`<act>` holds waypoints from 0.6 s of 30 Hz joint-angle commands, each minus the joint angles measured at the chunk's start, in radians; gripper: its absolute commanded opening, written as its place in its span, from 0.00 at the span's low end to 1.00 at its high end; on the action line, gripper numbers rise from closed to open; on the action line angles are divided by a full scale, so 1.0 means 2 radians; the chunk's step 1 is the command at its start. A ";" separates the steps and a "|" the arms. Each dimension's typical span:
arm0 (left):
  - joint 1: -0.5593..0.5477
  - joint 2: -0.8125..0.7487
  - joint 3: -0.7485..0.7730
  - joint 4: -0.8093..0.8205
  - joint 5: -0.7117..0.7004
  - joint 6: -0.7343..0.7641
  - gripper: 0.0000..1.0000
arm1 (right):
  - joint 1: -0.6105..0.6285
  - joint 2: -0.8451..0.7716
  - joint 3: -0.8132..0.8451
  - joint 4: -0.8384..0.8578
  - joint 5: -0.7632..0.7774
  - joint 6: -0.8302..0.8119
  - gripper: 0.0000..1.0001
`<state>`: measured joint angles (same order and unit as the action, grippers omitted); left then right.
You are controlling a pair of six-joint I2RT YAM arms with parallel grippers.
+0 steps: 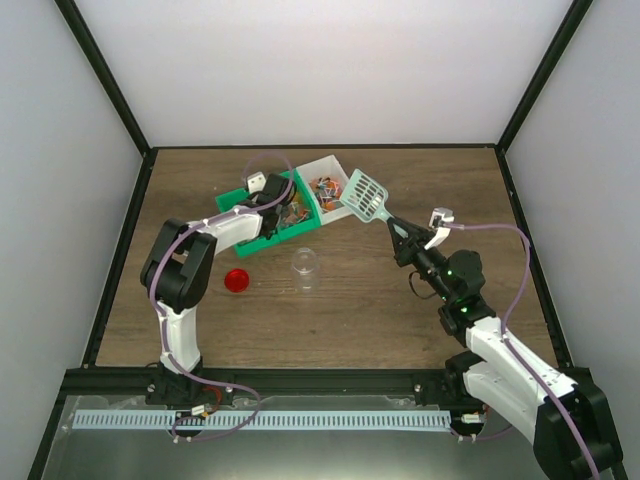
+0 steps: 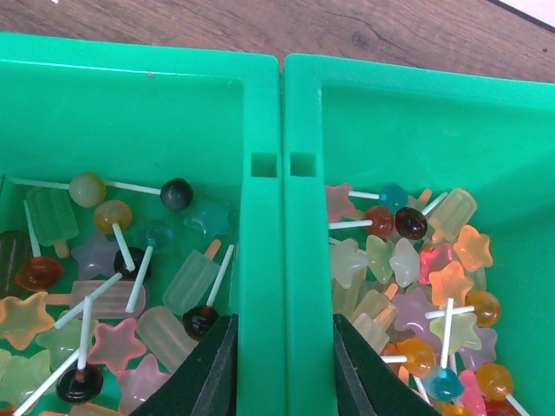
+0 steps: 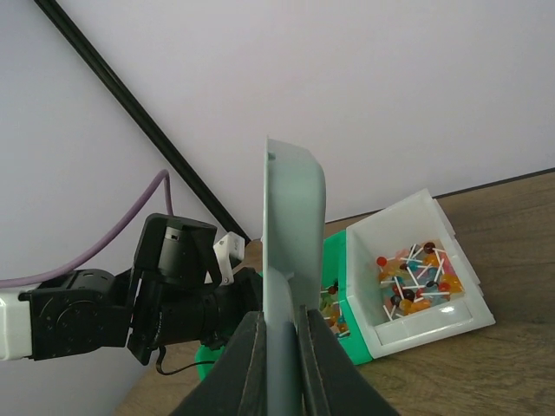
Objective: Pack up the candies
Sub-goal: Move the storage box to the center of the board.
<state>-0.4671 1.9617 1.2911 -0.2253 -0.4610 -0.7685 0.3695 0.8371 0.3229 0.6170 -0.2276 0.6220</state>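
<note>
Wooden table [image 1: 400,320]: candies [image 2: 408,286] are heaped in the white bin [image 1: 318,165] and both green bin [image 2: 130,113] halves. The green dividing wall [image 2: 282,243] is pinched by the left gripper [image 2: 284,347], the scoop [image 1: 365,195] by the right gripper [image 3: 279,325].

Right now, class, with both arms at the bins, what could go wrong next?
1. The left jaws pinch the green bins' adjoining walls; lifting could tip them and spill candies.
2. The scoop in the right jaws looks wider than the clear jar, so candies may miss it.
</note>
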 commanded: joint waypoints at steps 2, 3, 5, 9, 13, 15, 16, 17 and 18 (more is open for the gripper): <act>-0.017 0.021 0.016 0.048 0.063 -0.075 0.33 | -0.003 -0.003 -0.008 0.013 0.005 0.000 0.01; -0.017 0.025 0.021 0.045 0.069 -0.059 0.39 | -0.003 -0.004 -0.009 0.012 0.006 -0.001 0.01; -0.017 0.030 0.034 0.023 0.061 -0.033 0.50 | -0.003 -0.008 -0.011 0.011 0.010 -0.004 0.01; -0.017 0.014 0.025 0.004 0.030 0.014 0.60 | -0.003 -0.010 -0.014 0.010 0.019 -0.008 0.01; -0.017 -0.024 0.001 -0.003 -0.018 0.057 0.66 | -0.003 0.000 -0.017 0.022 0.017 -0.005 0.01; -0.017 -0.044 -0.002 -0.016 -0.040 0.065 0.67 | -0.003 0.009 -0.017 0.030 0.012 -0.004 0.01; -0.017 -0.052 -0.004 -0.020 -0.044 0.070 0.67 | -0.003 0.013 -0.018 0.035 0.011 -0.004 0.01; -0.017 -0.062 -0.005 -0.023 -0.048 0.076 0.67 | -0.003 0.019 -0.019 0.039 0.010 -0.004 0.01; -0.016 -0.069 -0.004 -0.028 -0.057 0.079 0.67 | -0.004 0.024 -0.019 0.043 0.008 -0.003 0.01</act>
<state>-0.5007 1.9179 1.2892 -0.2474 -0.4816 -0.6811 0.3695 0.8566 0.2909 0.6434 -0.2077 0.6209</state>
